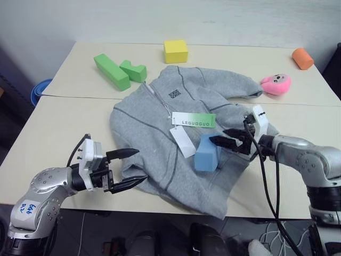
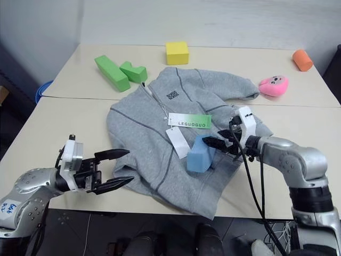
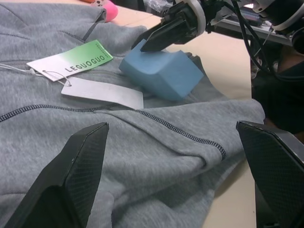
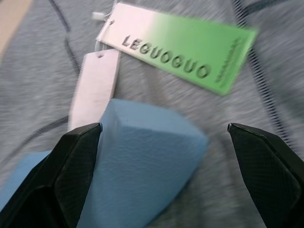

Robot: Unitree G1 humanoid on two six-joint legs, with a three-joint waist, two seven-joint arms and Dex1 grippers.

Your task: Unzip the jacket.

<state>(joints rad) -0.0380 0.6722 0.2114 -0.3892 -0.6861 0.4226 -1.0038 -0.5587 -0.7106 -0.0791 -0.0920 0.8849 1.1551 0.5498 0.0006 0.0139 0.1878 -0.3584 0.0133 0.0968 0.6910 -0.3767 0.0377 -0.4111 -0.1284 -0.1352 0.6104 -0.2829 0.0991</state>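
Two pincers, both wide open, nothing gripped. Left pincer (image 1: 127, 168) level at near hem of grey zip jacket (image 1: 154, 138), spread flat mid-worktop (image 1: 64, 122), zipper closed. Right pincer (image 1: 226, 137) just beside blue foam block (image 1: 206, 152) on jacket, near green-white hang tag (image 1: 194, 119).

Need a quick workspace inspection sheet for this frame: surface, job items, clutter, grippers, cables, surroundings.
Surface: two beige tables butted together, seam running across.
Job's things: grey jacket spread flat, zip looks closed; green-white hang tag and white hang tag lie on its front.
Clutter: blue foam block sits on the jacket; green blocks, yellow block, orange block and pink plush toy on the far table.
Grippers: left gripper open, at the jacket's near edge; right gripper open, beside the blue block.
Cables: black cable hangs from the right wrist.
Surroundings: blue bin past the table's left edge.
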